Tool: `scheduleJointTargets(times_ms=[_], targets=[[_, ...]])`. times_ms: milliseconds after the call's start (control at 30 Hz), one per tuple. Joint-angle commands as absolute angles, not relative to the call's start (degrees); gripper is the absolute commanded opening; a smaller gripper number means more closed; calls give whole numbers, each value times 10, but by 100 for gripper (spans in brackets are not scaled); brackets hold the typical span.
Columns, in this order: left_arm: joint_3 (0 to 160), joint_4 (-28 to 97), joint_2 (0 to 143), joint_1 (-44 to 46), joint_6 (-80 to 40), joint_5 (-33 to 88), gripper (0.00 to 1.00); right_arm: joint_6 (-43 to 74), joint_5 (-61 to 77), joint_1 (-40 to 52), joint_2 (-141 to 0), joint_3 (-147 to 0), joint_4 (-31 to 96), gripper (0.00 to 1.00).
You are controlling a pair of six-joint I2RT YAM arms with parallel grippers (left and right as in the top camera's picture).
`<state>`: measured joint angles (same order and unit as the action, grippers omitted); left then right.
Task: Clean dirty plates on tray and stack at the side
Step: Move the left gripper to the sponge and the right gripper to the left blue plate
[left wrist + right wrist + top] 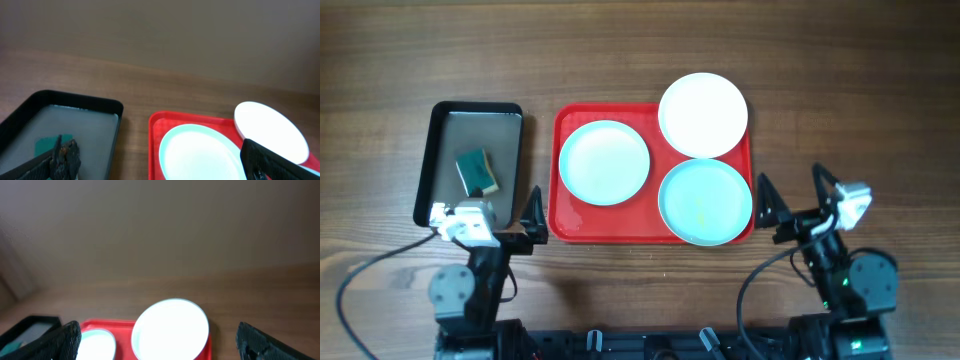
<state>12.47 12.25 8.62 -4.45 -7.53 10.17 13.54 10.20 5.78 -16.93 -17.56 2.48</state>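
The red tray (564,222) lies at the table's middle. On it are an aqua plate (604,162) at the left, an aqua plate (705,201) at the front right, and a white plate (703,115) overhanging the back right rim. My left gripper (510,218) is open and empty, just left of the tray's front left corner. My right gripper (798,205) is open and empty, just right of the tray. The left wrist view shows the left aqua plate (200,155), the white plate (270,130) and the tray (155,145). The right wrist view shows the white plate (170,327).
A dark metal tray (470,160) stands left of the red tray, with a green-and-yellow sponge (477,171) in it. Bare wood table lies behind and to the right of the trays.
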Motion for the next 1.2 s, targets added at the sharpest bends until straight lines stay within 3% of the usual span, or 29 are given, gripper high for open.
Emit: scheduleJointTargets(times_ms=[0,233,500,667,800,900,933,1000,1067,1167], targets=[[244,166,179,-43,-71,96,100,115,148,56,-287,-289,58,100],[497,351,395,-43,-79,96,100,104,181,56,-491,-509,212,100],[820,676,680,-43,-79,100,100,25,247,56,-700,-762,444,100],[831,678,775,-43,-79,103,100,123,277,56,-773,-781,422,100],[831,677,835,-43,-79,132,100,122,280,95,-834,-781,405,96],[831,663,859,-44,-79,132,96,166,217,164,-885,-785,392,91],[831,653,861,-44,-93,105,89,180,194,186,-905,-792,393,88],[834,640,858,-44,-174,-1,86,217,158,230,-949,-807,394,79],[841,641,853,-44,-235,-110,89,255,119,272,-1004,-826,392,70],[841,642,851,-44,-243,-138,98,287,82,309,-1083,-845,387,54]])
